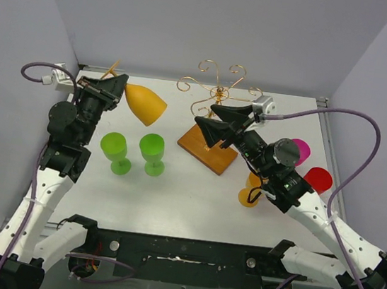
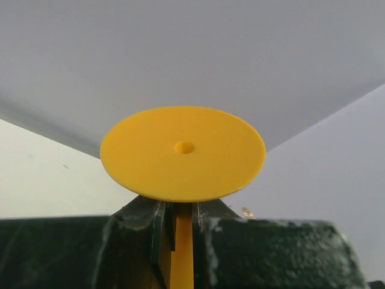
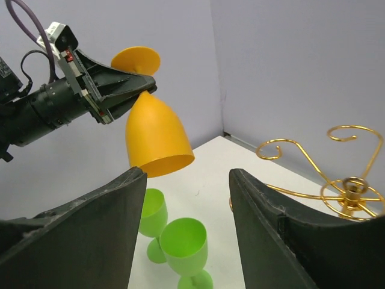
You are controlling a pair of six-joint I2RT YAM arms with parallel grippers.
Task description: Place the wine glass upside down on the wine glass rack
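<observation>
My left gripper [image 1: 119, 86] is shut on the stem of a yellow wine glass [image 1: 145, 105] and holds it in the air at the back left, tilted, bowl down and toward the rack. In the left wrist view its round foot [image 2: 183, 153] fills the middle, the stem clamped between the fingers [image 2: 158, 235]. The right wrist view shows the glass [image 3: 155, 137] upside down above the table. The gold wire wine glass rack [image 1: 217, 90] stands on a brown wooden base [image 1: 207, 148] at centre back, also seen in the right wrist view [image 3: 349, 195]. My right gripper [image 1: 207, 115] is open and empty beside the rack.
Two green wine glasses [image 1: 116, 152] [image 1: 153, 153] stand upright at left of centre. An orange glass [image 1: 251, 192], a pink glass [image 1: 299, 151] and a red glass [image 1: 318, 179] sit at right near my right arm. Grey walls close the back and sides.
</observation>
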